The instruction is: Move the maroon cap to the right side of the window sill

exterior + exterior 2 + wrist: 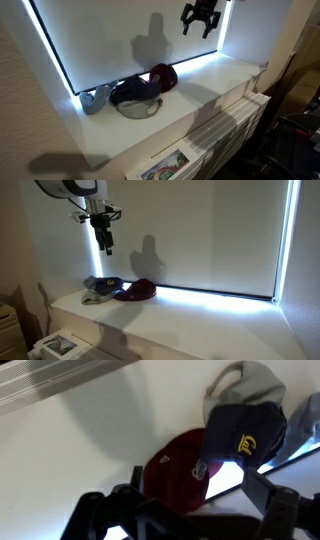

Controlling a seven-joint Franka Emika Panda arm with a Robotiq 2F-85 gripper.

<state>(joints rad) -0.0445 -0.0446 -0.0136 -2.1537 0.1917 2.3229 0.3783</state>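
Observation:
The maroon cap [163, 76] lies on the white window sill [222, 78] against the foot of the blind, with its pale mark visible in the wrist view [172, 468]. It also shows in an exterior view [141, 290], on the sill [200, 320]. My gripper [200, 18] hangs high above the sill in front of the blind, open and empty. In an exterior view [104, 244] it is above the caps. In the wrist view its two dark fingers [200, 495] frame the maroon cap far below.
A dark navy cap [135, 93] with a yellow mark [246, 436] touches the maroon cap. A small grey-blue cap [96, 99] lies beyond it near the sill's end [245, 380]. A radiator [235, 125] stands below the sill. The blind's edges glow.

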